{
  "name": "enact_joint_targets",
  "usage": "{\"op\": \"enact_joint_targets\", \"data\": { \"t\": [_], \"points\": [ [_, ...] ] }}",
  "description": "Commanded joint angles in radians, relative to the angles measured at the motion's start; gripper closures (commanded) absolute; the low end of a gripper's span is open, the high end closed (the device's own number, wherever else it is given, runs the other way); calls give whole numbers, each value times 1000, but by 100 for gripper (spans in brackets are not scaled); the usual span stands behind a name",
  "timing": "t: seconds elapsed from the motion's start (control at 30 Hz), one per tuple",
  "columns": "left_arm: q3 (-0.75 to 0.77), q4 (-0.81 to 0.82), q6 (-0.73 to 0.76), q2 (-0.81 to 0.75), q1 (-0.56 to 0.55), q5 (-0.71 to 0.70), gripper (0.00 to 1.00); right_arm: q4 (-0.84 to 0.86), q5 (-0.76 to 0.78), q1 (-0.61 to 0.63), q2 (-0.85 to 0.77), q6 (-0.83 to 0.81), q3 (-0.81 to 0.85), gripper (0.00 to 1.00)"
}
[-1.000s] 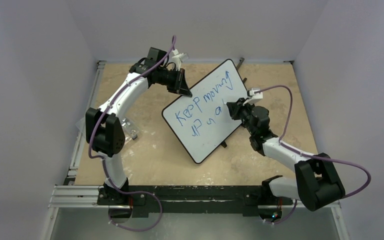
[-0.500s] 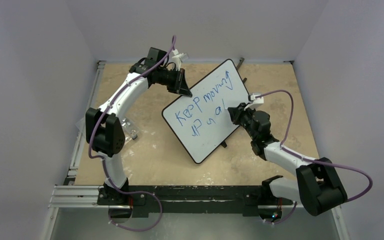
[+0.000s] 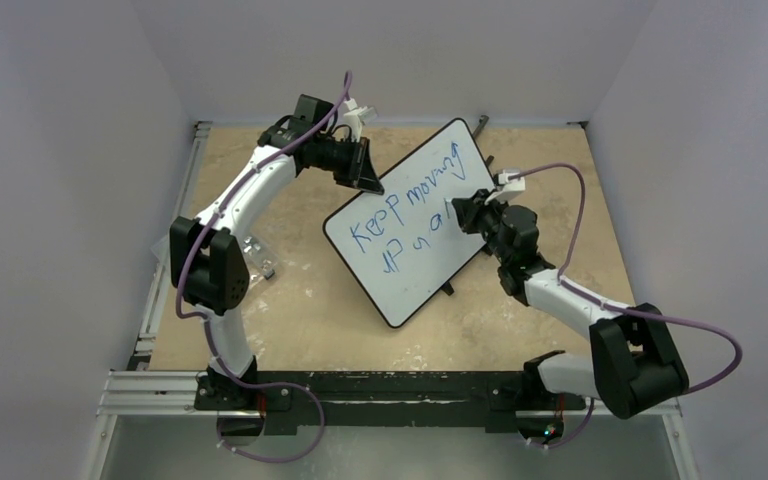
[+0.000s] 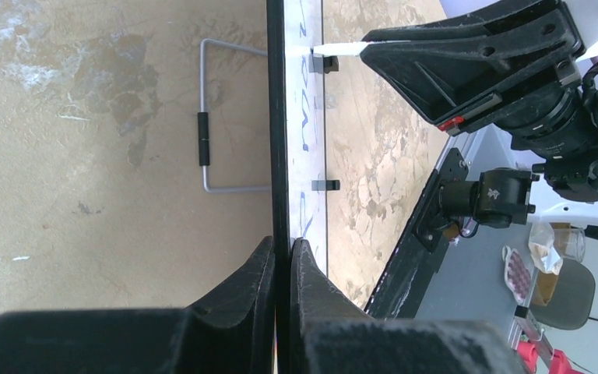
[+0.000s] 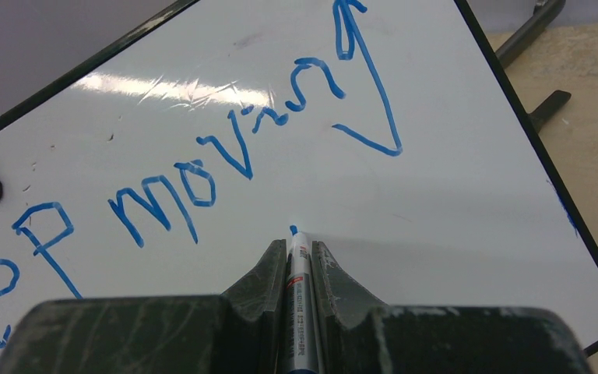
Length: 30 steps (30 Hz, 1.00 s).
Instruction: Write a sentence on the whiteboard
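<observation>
Tan mottled table (image 3: 300,310), scuffed white in places. Aluminium rail (image 3: 150,388) runs along its near edge. Small metal part (image 3: 257,252) lies near the left side.

The left arm (image 3: 245,188) rises from its base at the near left, bends at a black elbow, and stretches its white forearm far and to the right. Its wrist turns the left gripper (image 3: 365,172) down toward the near right. That gripper's fingers (image 4: 258,274) are pressed together on the rim of the whiteboard (image 3: 430,270).

The right arm (image 3: 565,298) folds back at an elbow on the near right, then reaches left and far. The right gripper (image 3: 463,213) points left. Its fingers (image 5: 261,276) are closed around a marker (image 5: 299,312), whose tip sticks out just beyond them.
</observation>
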Motion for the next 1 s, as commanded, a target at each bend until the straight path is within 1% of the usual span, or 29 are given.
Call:
{"op": "enact_joint_targets", "data": {
  "t": [0.0,0.23,0.43,0.8,0.97],
  "points": [
    [-17,17,100,-64,-19,-10,100,0,10,2,20,-17,69,100],
    [-21,16,105,-69,-20,-13,100,-36,63,0,40,-25,110,100],
    [-22,17,106,-68,-20,-13,100,-61,68,0,33,-38,138,100],
    [-23,26,100,-67,-21,-18,100,-146,119,0,-114,-76,137,100],
    [-25,26,99,-72,-21,-18,100,-164,172,-3,-137,-108,110,100]
  ]
}}
